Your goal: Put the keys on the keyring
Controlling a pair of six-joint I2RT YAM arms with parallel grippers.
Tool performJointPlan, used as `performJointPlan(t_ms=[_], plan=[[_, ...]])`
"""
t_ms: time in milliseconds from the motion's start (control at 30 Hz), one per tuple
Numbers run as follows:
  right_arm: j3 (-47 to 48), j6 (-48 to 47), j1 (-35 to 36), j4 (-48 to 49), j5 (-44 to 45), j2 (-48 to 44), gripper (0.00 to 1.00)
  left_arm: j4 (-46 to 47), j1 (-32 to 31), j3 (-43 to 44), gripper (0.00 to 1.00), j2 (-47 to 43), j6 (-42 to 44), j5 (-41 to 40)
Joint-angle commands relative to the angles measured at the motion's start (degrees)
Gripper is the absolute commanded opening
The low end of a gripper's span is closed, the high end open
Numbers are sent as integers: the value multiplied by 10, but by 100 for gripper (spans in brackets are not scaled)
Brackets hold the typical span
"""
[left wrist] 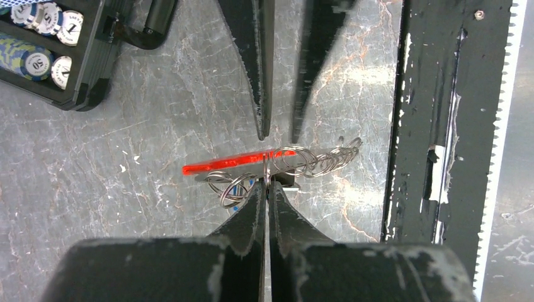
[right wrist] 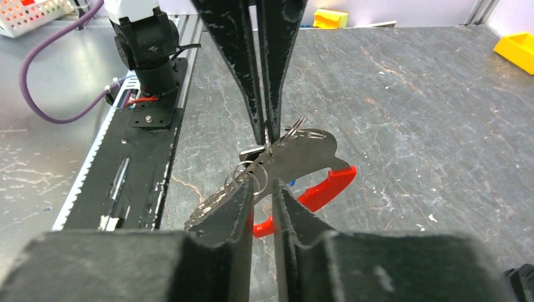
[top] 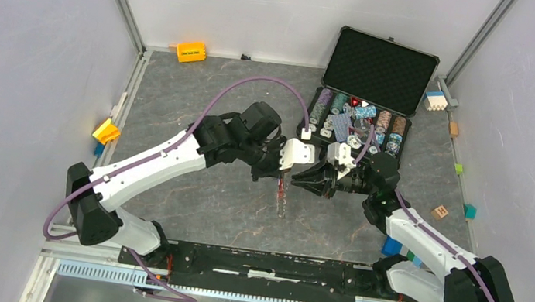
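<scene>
Top view: near the centre of the surface (top: 188, 195), the left tool (top: 282, 173) meets the other arm tip to tip, with the keyring (top: 281, 196) trailing toward 6 o'clock. Left wrist view: the left tool is clenched on a wire loop of the keyring, while the right tool (left wrist: 279, 139), at 12 o'clock, stands slightly parted just above the chain. Right wrist view: the right tool grips nothing, and the keyring's red fob (right wrist: 327, 187) shows at 4 o'clock.
</scene>
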Motion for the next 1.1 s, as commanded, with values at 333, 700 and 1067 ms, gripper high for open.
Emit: performJointPlan(t_ms=[333, 700, 1067], plan=[[28, -59, 3, -39, -7, -29, 50, -147, -20, 141, 2, 63, 36, -136], [-13, 68, 2, 114, 7, -20, 47, -260, -45, 240, 2, 109, 8, -159], [-53, 231, 2, 332, -7, 23, 46, -196, -45, 191, 2, 80, 9, -40]])
